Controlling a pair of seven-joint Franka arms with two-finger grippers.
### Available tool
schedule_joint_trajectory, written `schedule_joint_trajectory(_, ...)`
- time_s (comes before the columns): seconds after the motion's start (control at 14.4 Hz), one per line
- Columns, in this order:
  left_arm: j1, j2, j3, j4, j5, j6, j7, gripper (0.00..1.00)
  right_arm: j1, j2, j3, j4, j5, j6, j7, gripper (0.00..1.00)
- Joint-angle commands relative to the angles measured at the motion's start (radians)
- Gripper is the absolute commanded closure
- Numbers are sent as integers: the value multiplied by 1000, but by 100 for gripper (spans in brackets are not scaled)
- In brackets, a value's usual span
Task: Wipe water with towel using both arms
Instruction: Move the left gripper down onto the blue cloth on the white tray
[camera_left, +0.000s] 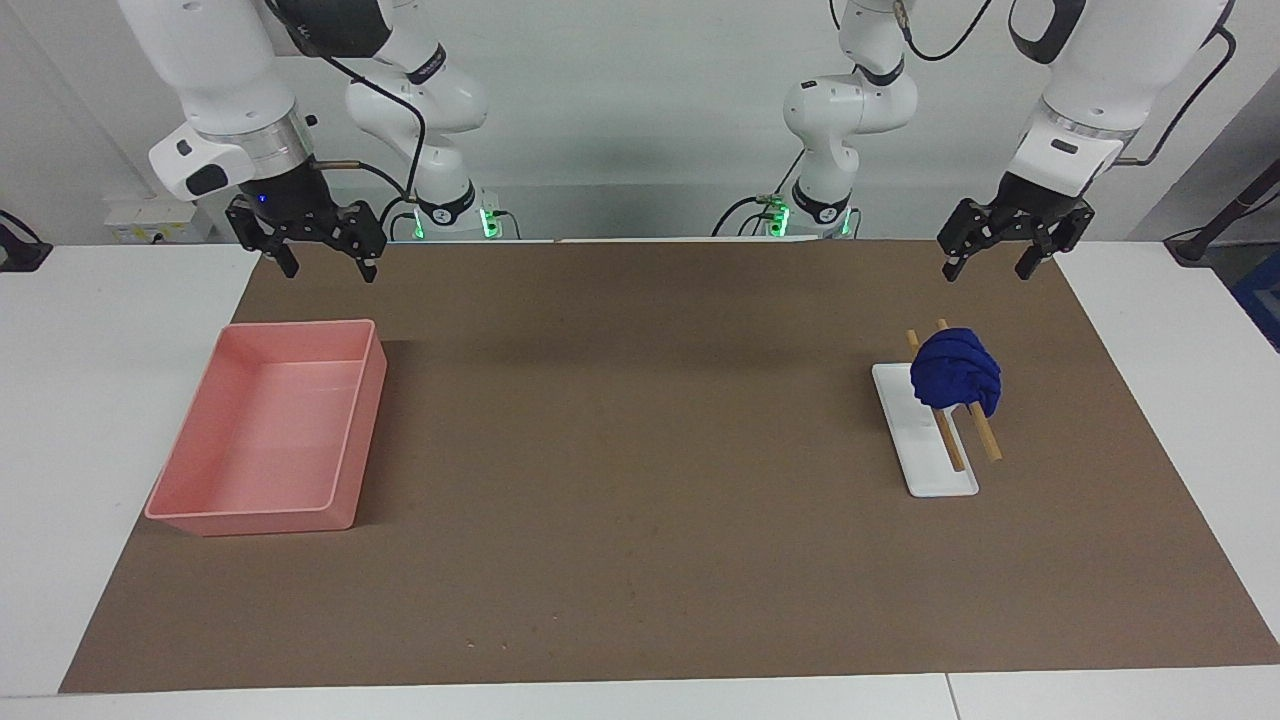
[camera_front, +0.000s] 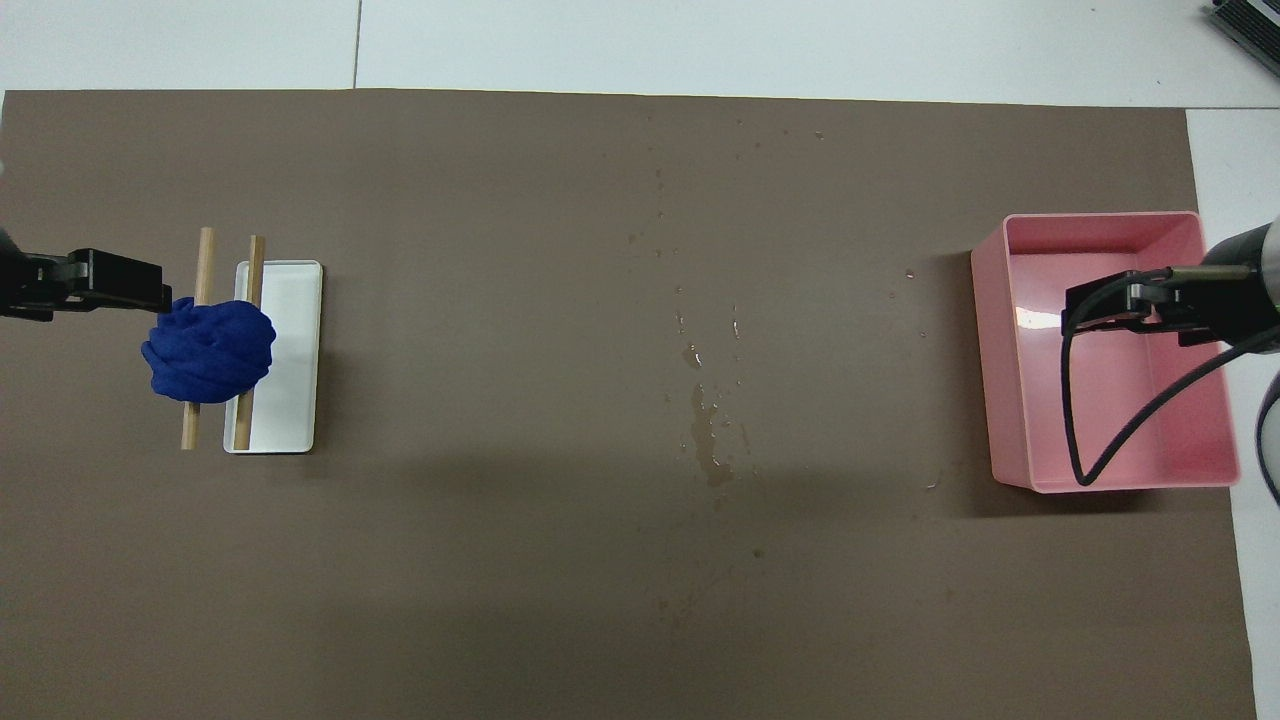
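The towel (camera_left: 955, 372) (camera_front: 208, 350) is a royal-blue crumpled lump resting on two wooden sticks (camera_left: 985, 438) (camera_front: 190, 420) toward the left arm's end of the table. A streak of water drops (camera_front: 705, 440) lies on the middle of the brown mat (camera_left: 640, 560). My left gripper (camera_left: 985, 270) (camera_front: 110, 285) hangs open in the air beside the towel, not touching it. My right gripper (camera_left: 333, 272) (camera_front: 1105, 308) hangs open and empty, raised over the pink tray's end of the table.
The sticks lie partly across a small white tray (camera_left: 935, 480) (camera_front: 290, 400). A deep pink tray (camera_left: 265, 520) (camera_front: 985, 370) stands toward the right arm's end. White tabletop (camera_left: 100, 400) borders the mat.
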Motion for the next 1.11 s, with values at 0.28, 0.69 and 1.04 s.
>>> schedule_joint_trajectory(0.28, 12, -63, 2, -209, -4, 133, -361, 0, -7, -25, 4, -31, 21, 27, -4, 0)
schedule_joint_trajectory(0.69, 109, -55, 2, -330, -3, 269, -519, 0, 1, -33, 13, -62, 20, 117, 41, 0)
schedule_joint_trajectory(1.04, 109, -51, 2, -448, -3, 423, -835, 0, -2, -36, 11, -60, 21, 116, 41, 0)
